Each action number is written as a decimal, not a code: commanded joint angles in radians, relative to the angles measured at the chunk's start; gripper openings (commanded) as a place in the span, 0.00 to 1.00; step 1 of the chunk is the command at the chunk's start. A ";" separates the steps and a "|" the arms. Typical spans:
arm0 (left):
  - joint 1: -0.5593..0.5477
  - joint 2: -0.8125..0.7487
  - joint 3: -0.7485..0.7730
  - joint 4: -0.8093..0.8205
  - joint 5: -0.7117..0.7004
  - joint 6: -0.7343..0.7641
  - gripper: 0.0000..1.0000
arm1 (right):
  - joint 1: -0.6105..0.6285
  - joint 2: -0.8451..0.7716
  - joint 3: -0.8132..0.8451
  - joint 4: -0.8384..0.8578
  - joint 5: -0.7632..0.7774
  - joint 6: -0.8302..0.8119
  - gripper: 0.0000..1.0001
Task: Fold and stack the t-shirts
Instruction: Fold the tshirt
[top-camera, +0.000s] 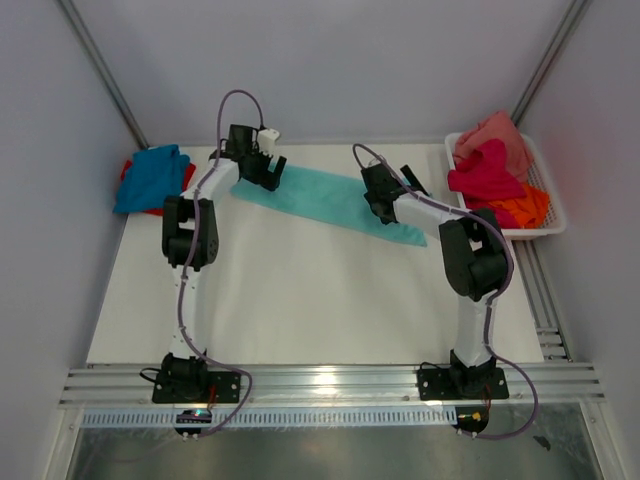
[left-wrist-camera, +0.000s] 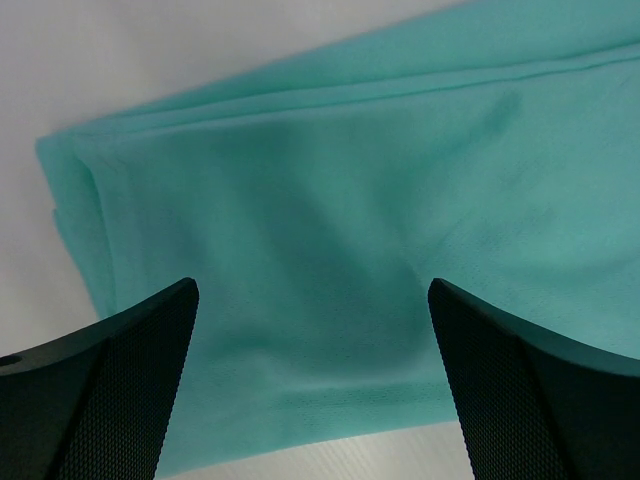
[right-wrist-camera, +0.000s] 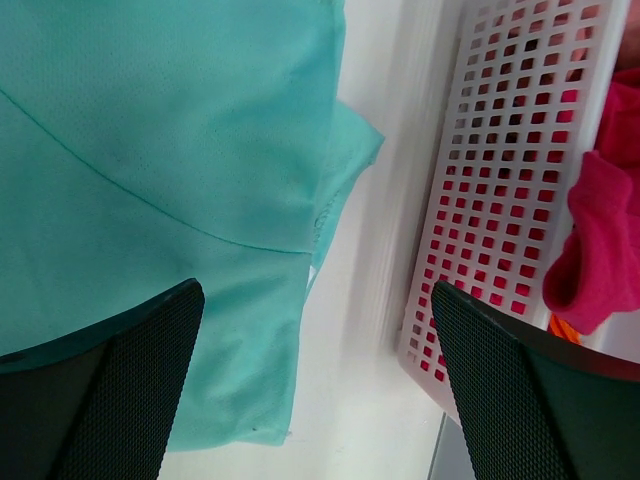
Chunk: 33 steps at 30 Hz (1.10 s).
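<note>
The mint-teal t-shirt (top-camera: 320, 198) lies folded into a long strip across the far part of the table, running from upper left to lower right. My left gripper (top-camera: 266, 172) hovers open over its left end, and the cloth (left-wrist-camera: 330, 230) fills the space between the fingers (left-wrist-camera: 120, 390). My right gripper (top-camera: 392, 208) is open above the strip's right end (right-wrist-camera: 150, 180), with the cloth's edge and bare table between its fingertips (right-wrist-camera: 318, 300). A blue t-shirt (top-camera: 150, 176) lies on a red one (top-camera: 187, 178) at the far left. Magenta (top-camera: 485, 172), salmon pink (top-camera: 497, 135) and orange (top-camera: 522, 208) t-shirts fill the basket.
The white mesh basket (top-camera: 552, 205) stands at the far right edge, its wall (right-wrist-camera: 500, 150) close beside my right gripper, with magenta cloth (right-wrist-camera: 600, 240) hanging over it. White walls enclose the table on three sides. A metal rail (top-camera: 330, 383) runs along the near edge.
</note>
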 joint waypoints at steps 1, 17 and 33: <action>-0.001 -0.005 0.014 -0.012 0.008 0.018 0.99 | -0.013 0.032 0.039 0.002 0.029 0.027 0.99; -0.003 -0.005 0.020 -0.170 -0.165 0.066 0.99 | -0.045 0.104 0.062 -0.069 -0.018 0.076 0.99; -0.029 -0.025 -0.058 -0.170 -0.263 0.094 0.98 | -0.055 0.103 0.058 -0.088 -0.014 0.035 0.99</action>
